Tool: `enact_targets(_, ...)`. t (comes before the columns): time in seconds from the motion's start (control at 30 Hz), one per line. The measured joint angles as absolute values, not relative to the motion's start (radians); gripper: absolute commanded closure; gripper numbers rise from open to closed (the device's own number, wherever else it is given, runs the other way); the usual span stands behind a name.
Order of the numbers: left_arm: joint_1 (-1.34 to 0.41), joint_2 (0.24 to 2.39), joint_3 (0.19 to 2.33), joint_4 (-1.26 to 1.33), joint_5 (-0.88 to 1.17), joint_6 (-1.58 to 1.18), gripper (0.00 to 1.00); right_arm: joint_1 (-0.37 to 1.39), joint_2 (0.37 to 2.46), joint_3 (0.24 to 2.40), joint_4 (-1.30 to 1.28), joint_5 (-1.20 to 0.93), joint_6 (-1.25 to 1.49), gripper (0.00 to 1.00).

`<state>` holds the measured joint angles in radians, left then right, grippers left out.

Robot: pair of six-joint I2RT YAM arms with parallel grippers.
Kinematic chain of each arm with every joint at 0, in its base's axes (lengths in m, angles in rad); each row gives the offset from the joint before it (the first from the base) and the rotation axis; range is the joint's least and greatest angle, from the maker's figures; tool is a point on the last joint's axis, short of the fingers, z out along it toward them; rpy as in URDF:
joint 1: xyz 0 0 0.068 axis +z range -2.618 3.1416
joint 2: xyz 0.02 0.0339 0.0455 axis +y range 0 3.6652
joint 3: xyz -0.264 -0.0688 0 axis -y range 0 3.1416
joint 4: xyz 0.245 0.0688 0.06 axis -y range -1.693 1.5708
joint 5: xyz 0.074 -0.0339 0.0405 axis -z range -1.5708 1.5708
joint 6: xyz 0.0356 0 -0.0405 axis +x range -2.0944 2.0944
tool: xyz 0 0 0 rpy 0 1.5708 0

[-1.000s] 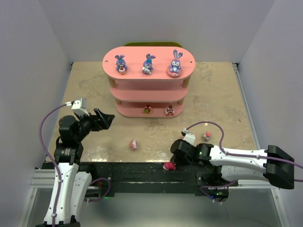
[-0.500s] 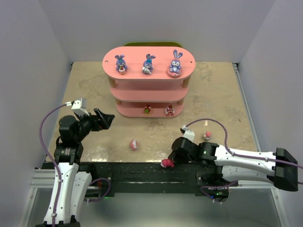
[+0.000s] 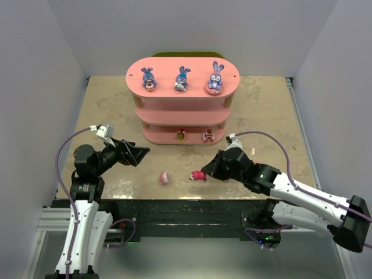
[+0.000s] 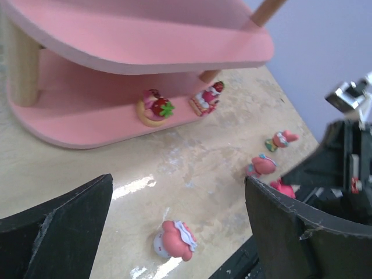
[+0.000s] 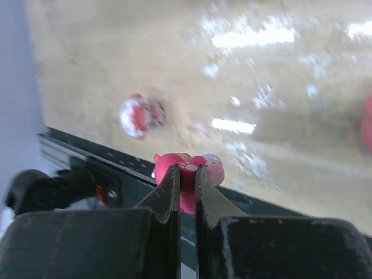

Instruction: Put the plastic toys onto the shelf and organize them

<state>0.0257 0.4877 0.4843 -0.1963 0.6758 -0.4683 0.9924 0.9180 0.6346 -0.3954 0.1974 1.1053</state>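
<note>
While the left gripper (image 3: 137,154) hangs with its jaws spread wide and nothing between them, off the near left end of the shelf (image 3: 182,87), the right gripper (image 3: 207,172) is pinched tight on a small pink-red toy (image 3: 198,175) in front of the shelf's middle, well clear of it. In the right wrist view the fingers meet on the toy's centre, and its long axis runs crosswise to them, a rounded end showing on each side. From above it juts leftward out of the fingertips. The shelf lies with its long axis running left to right. On its top board three bunnies (image 3: 182,78) stand upright in a row along that axis, ears up, faces turned to the near side. Two small figures (image 3: 181,135) sit side by side on the bottom board, at its front edge. A loose pink-and-white toy (image 3: 165,177) lies on the table (image 3: 261,110) in front of the shelf, just left of the held one.
</note>
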Motion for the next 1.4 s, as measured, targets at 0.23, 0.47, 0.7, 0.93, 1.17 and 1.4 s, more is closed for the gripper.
enact_targets(0.23, 0.011, 0.470, 0.461, -0.036, 0.835, -0.511, 0.01, 0.837, 0.976, 0.638, -0.162, -0.077, 1.054, 1.00)
enact_targets(0.47, -0.152, 0.506, 0.467, 0.090, 0.851, -0.537, 0.04, 0.745, 1.096, 0.614, 0.130, -0.372, 1.156, 1.00)
enact_targets(0.7, -0.272, 0.603, 0.506, 0.113, 0.830, -0.535, 0.06, 0.678, 1.140, 0.576, 0.335, -0.575, 1.302, 1.00)
enact_targets(0.93, -0.382, 0.617, 0.521, 0.151, 0.838, -0.528, 0.09, 0.653, 1.200, 0.553, 0.494, -0.706, 1.451, 1.00)
enact_targets(1.17, -0.455, 0.631, 0.535, 0.149, 0.837, -0.496, 0.15, 0.653, 1.232, 0.528, 0.630, -0.780, 1.584, 1.00)
enact_targets(1.4, -0.549, 0.662, 0.572, 0.134, 0.833, -0.440, 0.12, 0.653, 1.247, 0.492, 0.735, -0.812, 1.689, 1.00)
